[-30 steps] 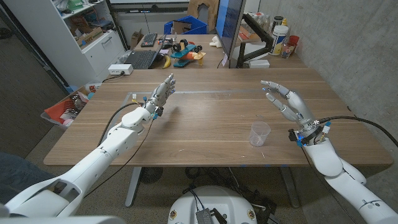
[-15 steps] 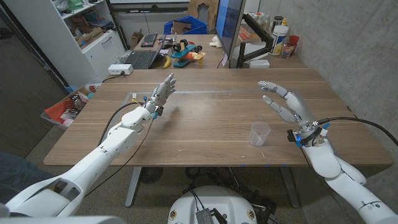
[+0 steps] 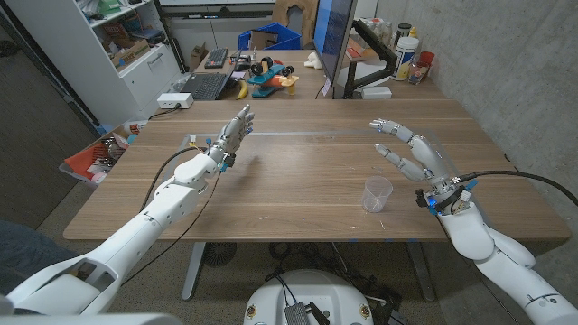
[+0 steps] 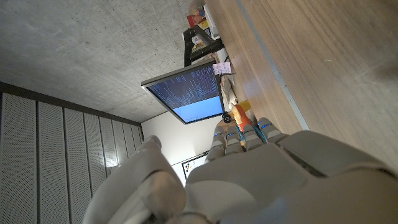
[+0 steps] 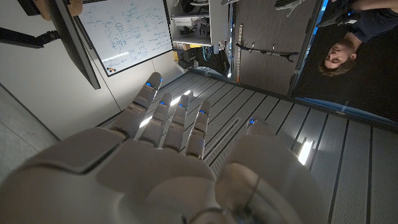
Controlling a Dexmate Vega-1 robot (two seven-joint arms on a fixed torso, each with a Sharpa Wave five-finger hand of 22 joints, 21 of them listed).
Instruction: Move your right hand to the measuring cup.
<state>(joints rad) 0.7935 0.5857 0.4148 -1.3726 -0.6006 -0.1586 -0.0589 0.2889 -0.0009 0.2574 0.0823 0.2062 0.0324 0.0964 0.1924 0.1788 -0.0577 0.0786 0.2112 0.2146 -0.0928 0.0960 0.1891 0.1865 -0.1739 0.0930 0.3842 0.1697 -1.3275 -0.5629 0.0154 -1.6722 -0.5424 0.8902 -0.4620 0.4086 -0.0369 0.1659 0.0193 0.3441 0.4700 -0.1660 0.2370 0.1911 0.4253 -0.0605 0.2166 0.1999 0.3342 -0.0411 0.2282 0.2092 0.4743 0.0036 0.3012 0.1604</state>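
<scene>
A small clear plastic measuring cup [image 3: 377, 194] stands upright on the wooden table [image 3: 298, 181], right of its middle and near the front edge. My right hand [image 3: 417, 155] hovers just right of the cup and a little behind it, open, fingers spread and reaching toward the table's middle, apart from the cup. In the right wrist view the same hand [image 5: 168, 162] shows its palm side with nothing in it. My left hand [image 3: 233, 135] is held up over the table's left part, fingers straight and together, holding nothing; the left wrist view shows its palm side.
A monitor [image 3: 332, 41] on a black arm stands at the table's far edge, with bottles [image 3: 408, 50] at the far right corner. A second desk behind holds a laptop [image 3: 206, 86] and toys. A person [image 5: 339, 53] shows in the right wrist view.
My right hand has drifted slowly left and a little toward the cup. The cup and my left hand have stayed put.
</scene>
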